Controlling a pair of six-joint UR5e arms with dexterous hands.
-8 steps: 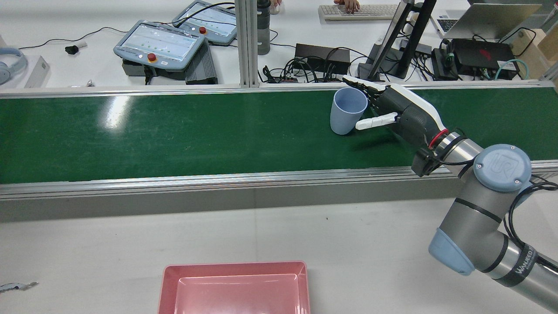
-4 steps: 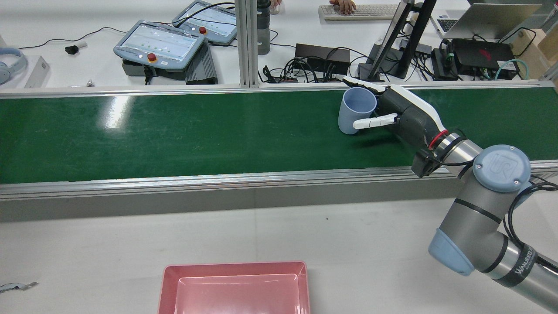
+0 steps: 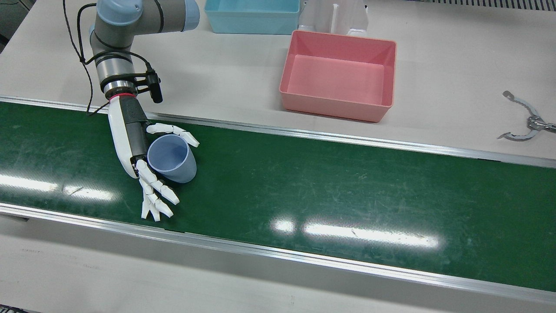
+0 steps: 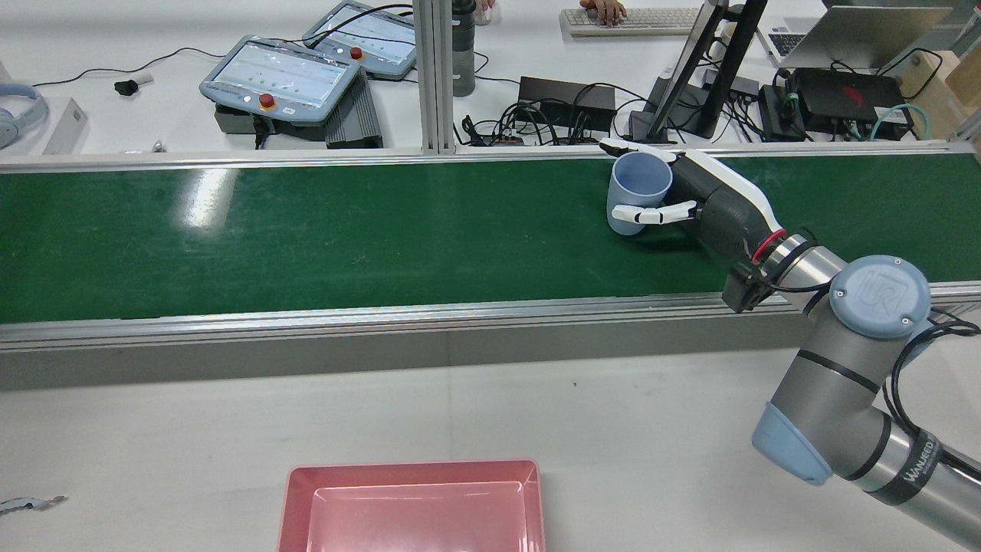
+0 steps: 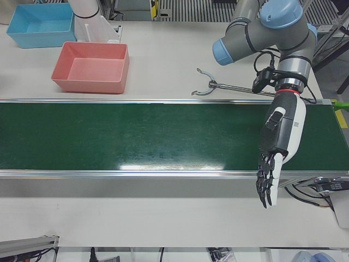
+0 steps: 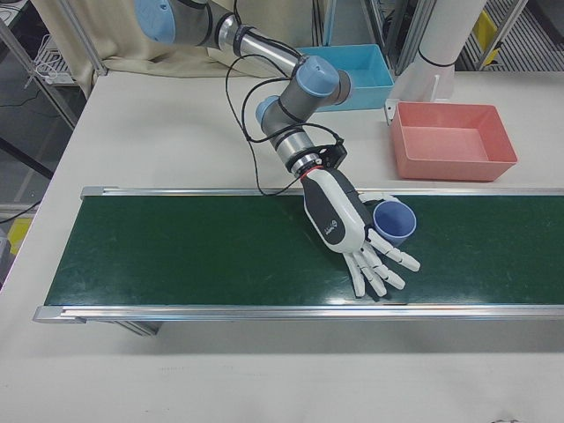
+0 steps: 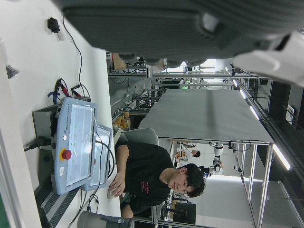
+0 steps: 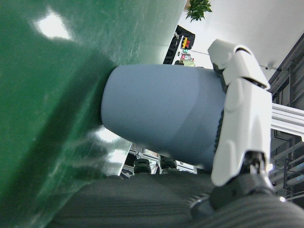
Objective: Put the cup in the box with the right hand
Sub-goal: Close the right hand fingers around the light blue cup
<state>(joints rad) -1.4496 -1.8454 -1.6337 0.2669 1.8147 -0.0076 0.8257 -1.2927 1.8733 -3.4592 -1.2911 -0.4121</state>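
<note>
One blue cup (image 3: 170,157) stands upright on the green belt (image 3: 325,191), cradled against my right hand (image 3: 137,150) with thumb touching and fingers spread, the pink box (image 3: 339,74) well beyond it, my left hand (image 5: 278,147) idle, splayed.

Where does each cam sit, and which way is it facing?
Front view: above the operators' side, angled steeply down; right hand cradling the blue cup on the green belt.
Rear view: high behind the arms, facing the desks; same hand, cup, pink box.
Left-front view: left hand open over the belt.
Right-front view: right arm, cup.
Left hand view: sideways, toward the desks and a seated person.
Right hand view: sideways, cup filling the frame.
Shared: the cup appears in four views.
</note>
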